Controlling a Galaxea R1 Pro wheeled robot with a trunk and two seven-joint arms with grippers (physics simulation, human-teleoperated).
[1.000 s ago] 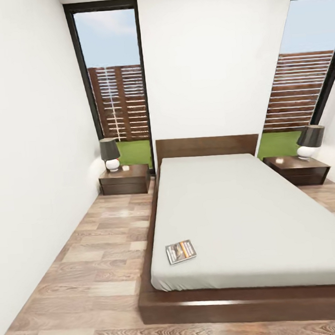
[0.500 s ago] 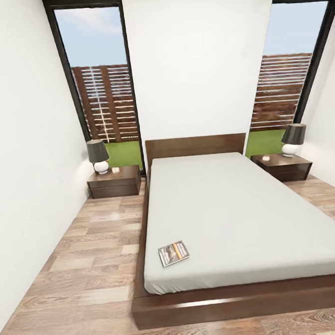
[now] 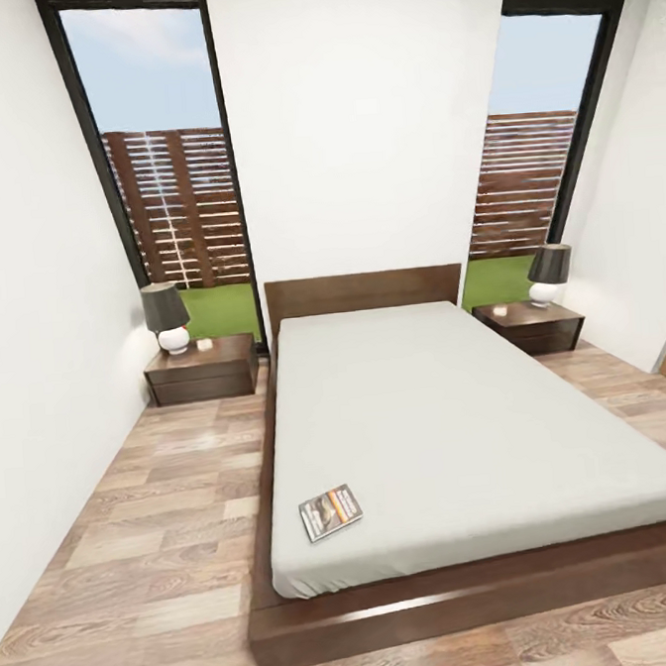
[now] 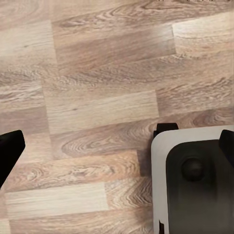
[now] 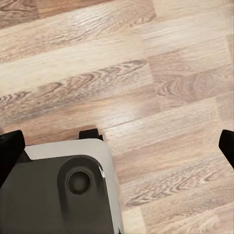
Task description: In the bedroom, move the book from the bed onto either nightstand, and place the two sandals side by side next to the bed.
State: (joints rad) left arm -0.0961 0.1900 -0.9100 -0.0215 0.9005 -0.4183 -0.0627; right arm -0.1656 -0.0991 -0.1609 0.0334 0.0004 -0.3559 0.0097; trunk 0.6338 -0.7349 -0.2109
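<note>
Both wrist views look straight down on the light brown wood-plank floor (image 4: pixel 97 97) and the robot's white and dark grey base (image 4: pixel 195 185); the black fingertips of the left pincer (image 4: pixel 117 146) sit at opposite edges of its view with bare planks between, so it is spread wide and empty, and the right pincer (image 5: pixel 117 146) stands spread the same way over the floor. The thin, small paperback book (image 3: pixel 331 512), dark-covered with a photo and an orange band, lies flat well ahead of both pincers, closer to the left one, near the foot corner of the large low bed (image 3: pixel 458 414) with its dark wooden frame and pale grey mattress. It looks light and slightly flexible, lying flush on a soft surface, so taking it by its edge nearest the mattress side seems best. Farther still, beside the headboard, stand two low dark brown glossy nightstands, the left-hand nightstand (image 3: pixel 201 369) and the right-hand nightstand (image 3: pixel 529 327), each carrying a lamp.
</note>
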